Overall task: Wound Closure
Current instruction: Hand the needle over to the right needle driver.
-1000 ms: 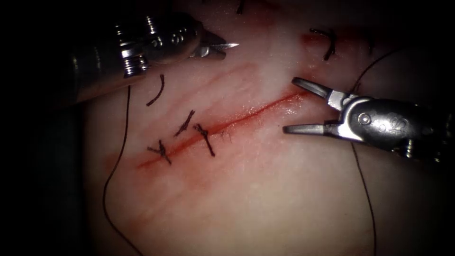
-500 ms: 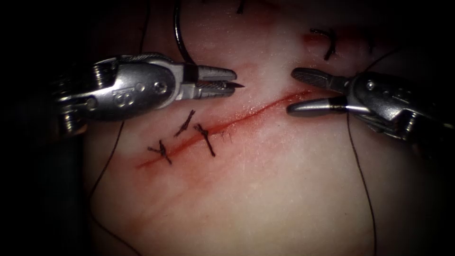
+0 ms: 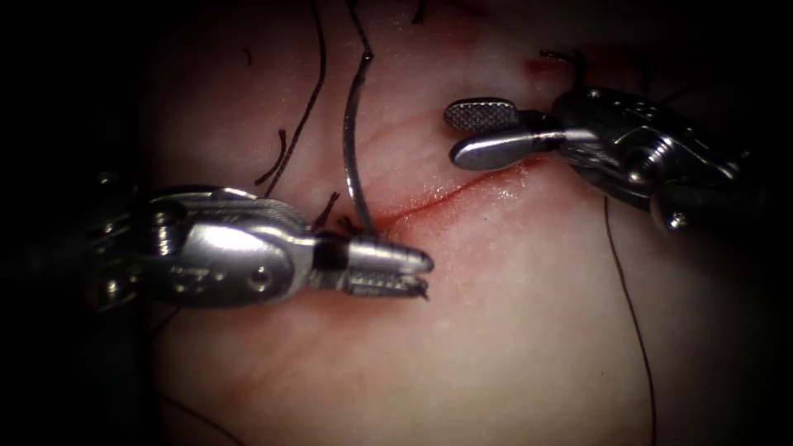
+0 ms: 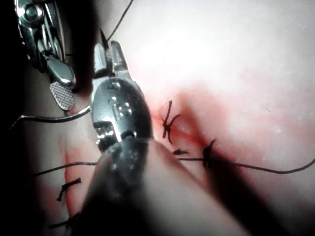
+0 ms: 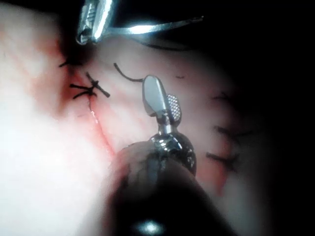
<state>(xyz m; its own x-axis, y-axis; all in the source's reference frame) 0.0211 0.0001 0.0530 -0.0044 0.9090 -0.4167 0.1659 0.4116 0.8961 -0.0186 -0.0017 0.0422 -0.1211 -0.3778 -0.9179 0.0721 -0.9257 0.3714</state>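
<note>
The left tool [image 3: 417,272] has dropped over the cut [image 3: 446,196], clamping the needle [image 3: 351,140] near its point. Its shaft hides earlier stitches [image 4: 169,120]. The right tool [image 3: 472,134] gapes empty

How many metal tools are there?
2. The left tool, over the cut, grips the curved needle near one end, above the tissue; the right tool, open and empty, is at the cut's right end.

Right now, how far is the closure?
Done: knotted stitches cross the left part of the cut. In hand: the left tool holds the needle near its tip, outside the tissue; the right tool is open, holding nothing. Left: the cut's right part is unstitched.
</note>
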